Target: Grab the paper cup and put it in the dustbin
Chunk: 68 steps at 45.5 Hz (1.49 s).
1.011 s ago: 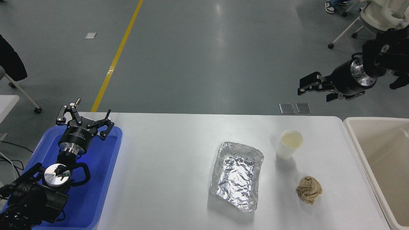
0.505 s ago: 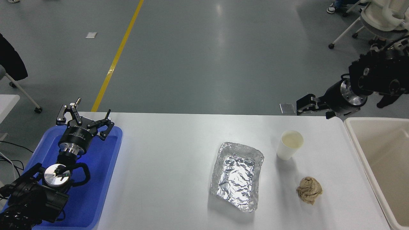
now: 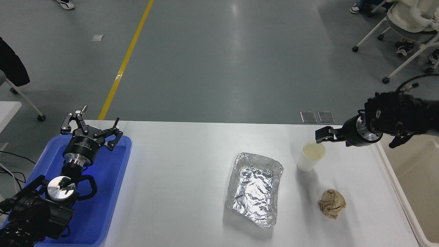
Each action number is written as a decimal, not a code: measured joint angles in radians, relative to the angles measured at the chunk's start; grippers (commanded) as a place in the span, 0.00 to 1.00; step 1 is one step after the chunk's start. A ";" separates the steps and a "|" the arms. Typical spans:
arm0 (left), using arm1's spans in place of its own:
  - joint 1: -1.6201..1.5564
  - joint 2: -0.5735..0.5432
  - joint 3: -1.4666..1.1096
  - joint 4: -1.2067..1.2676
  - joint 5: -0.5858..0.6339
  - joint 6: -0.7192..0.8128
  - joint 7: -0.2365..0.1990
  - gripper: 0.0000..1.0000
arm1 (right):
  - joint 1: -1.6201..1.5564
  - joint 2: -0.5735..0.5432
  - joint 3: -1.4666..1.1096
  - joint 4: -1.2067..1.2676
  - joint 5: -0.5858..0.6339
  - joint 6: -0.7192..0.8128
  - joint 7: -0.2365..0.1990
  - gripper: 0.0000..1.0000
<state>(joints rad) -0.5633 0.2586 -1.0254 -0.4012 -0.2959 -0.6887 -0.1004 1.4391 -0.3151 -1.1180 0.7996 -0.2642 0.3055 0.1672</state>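
The paper cup (image 3: 310, 156) stands upright on the white table (image 3: 178, 178), right of centre, white outside and cream inside. My right gripper (image 3: 324, 134) reaches in from the right and hovers just above and behind the cup's far right rim; I see it edge-on. The cream dustbin (image 3: 400, 193) stands past the table's right end, its far part hidden behind my right arm. My left gripper (image 3: 91, 129) is parked open over the blue tray (image 3: 106, 192) at the lower left.
A crinkled foil tray (image 3: 254, 185) lies left of the cup. A crumpled brown paper ball (image 3: 331, 203) lies in front of the cup. A white wheeled chair (image 3: 408, 20) stands on the floor at the top right.
My right arm has come down and towards me from above the floor behind the table to just over the cup's rim. The cup and the left arm have not moved.
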 measured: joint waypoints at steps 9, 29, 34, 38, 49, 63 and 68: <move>0.000 0.000 0.000 0.000 0.000 0.000 0.000 1.00 | -0.094 0.022 0.013 -0.076 0.067 -0.037 0.000 1.00; 0.000 0.000 -0.001 0.000 0.000 0.000 -0.001 1.00 | -0.215 0.052 0.022 -0.152 0.137 -0.118 0.000 0.86; 0.000 0.000 -0.001 0.000 0.000 0.000 -0.001 1.00 | -0.232 0.061 0.022 -0.166 0.139 -0.138 0.001 0.56; 0.000 0.000 -0.001 0.000 0.000 0.000 -0.001 1.00 | -0.242 0.066 0.022 -0.174 0.138 -0.152 0.002 0.37; 0.000 0.000 -0.001 0.000 0.000 0.000 0.000 1.00 | -0.251 0.074 0.034 -0.176 0.139 -0.168 0.004 0.01; 0.000 0.000 0.000 0.000 0.000 0.000 0.000 1.00 | -0.253 0.088 0.057 -0.175 0.134 -0.172 0.007 0.00; -0.001 0.000 0.000 0.000 0.000 0.000 0.000 1.00 | -0.242 0.089 0.060 -0.174 0.134 -0.173 0.008 0.00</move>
<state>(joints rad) -0.5638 0.2584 -1.0253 -0.4009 -0.2961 -0.6885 -0.1009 1.1967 -0.2259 -1.0581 0.6253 -0.1306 0.1330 0.1753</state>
